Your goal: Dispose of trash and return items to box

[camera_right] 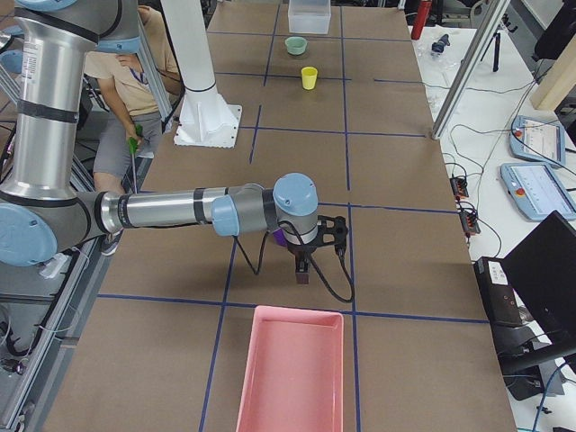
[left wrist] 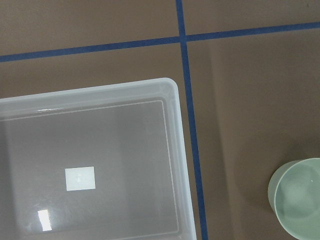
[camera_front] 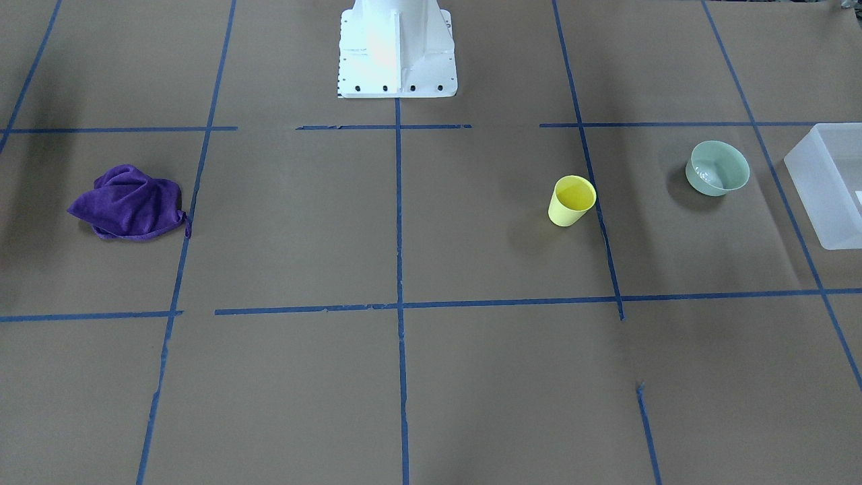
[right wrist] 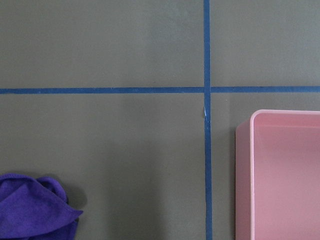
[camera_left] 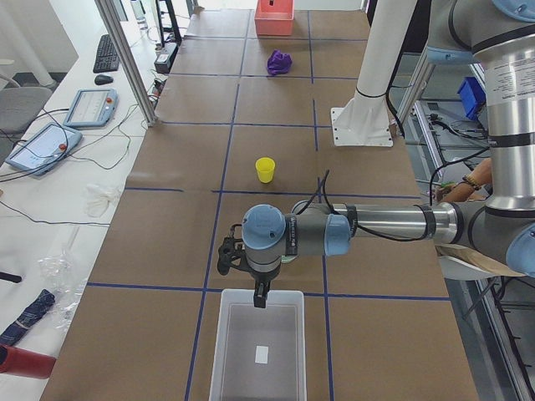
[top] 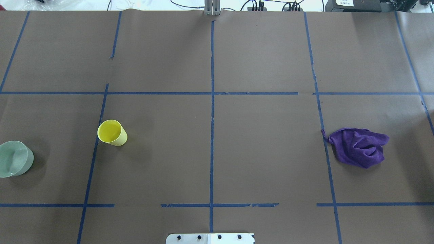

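The pale-yellow cup (camera_front: pixel 572 201) stands upright on the brown table, also in the overhead view (top: pixel 112 133). The mint-green bowl (camera_front: pixel 718 168) sits between the cup and the frosted white box (camera_front: pixel 832 182). The left wrist view looks down on the empty box (left wrist: pixel 182 165) with the bowl (left wrist: pixel 297 202) beside it. My left gripper (camera_left: pixel 259 299) hangs over the box's (camera_left: pixel 259 351) near end. My right gripper (camera_right: pixel 301 273) hangs near the purple cloth (right wrist: pixel 32 207). Both grippers show only in side views, so I cannot tell whether they are open or shut.
The purple cloth (camera_front: pixel 128 202) lies crumpled at the table's other end (top: pixel 357 146). A pink tray (camera_right: pixel 292 312) sits beyond it, also in the right wrist view (right wrist: pixel 242 175). The white robot base (camera_front: pixel 397 50) stands at mid-table. A seated person (camera_right: pixel 148 54) is behind the robot.
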You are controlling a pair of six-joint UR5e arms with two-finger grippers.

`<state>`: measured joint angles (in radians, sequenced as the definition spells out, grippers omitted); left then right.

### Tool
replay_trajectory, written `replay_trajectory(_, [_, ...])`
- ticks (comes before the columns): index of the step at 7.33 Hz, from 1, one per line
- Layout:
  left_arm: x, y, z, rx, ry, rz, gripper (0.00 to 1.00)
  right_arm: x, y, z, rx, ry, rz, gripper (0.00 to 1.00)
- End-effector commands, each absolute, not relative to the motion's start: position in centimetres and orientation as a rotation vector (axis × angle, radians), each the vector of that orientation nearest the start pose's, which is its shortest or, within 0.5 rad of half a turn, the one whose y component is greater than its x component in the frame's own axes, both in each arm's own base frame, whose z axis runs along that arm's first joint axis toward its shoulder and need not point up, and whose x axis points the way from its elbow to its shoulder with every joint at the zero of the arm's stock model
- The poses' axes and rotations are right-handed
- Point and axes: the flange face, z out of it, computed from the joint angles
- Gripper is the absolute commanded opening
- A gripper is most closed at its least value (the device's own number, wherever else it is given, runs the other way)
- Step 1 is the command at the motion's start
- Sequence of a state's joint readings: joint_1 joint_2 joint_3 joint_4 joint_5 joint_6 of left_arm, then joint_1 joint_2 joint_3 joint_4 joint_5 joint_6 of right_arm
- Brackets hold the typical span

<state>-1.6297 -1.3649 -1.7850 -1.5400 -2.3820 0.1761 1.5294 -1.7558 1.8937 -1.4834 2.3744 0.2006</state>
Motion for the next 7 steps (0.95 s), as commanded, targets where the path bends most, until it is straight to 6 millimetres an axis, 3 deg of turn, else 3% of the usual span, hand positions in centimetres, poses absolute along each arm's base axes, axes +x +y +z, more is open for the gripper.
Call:
replay_trajectory(1, [-8.5,-40.2,63.4,0.098,0.801,0.114,1.00,4.3,-43.4,55.0,0.150,-0.828,0.058,1.00])
replay_trajectory(2, [-8.5,-40.5,62.8,0.112,0.801,0.121,1.00,4.3,-43.5,53.2,0.198,-0.832,0.033,1.00])
replay_trajectory(3, [-8.5,-40.8,60.4,0.160,0.788,0.146,1.00,3.9,-43.5,52.3,0.309,-0.843,-0.024,1.00])
replay_trajectory(5, [-7.2,-45.2,54.7,0.309,0.780,0.244,1.00,1.2,-43.9,51.4,0.381,-0.855,-0.116,1.00])
replay_trajectory(6, [-5.9,-49.4,50.9,0.436,0.768,0.324,1.00,-0.5,-44.4,50.9,0.388,-0.858,-0.159,1.00])
replay_trajectory(7, [-5.3,-50.4,49.1,0.533,0.758,0.377,1.00,-0.8,-44.4,50.7,0.382,-0.864,-0.155,1.00])
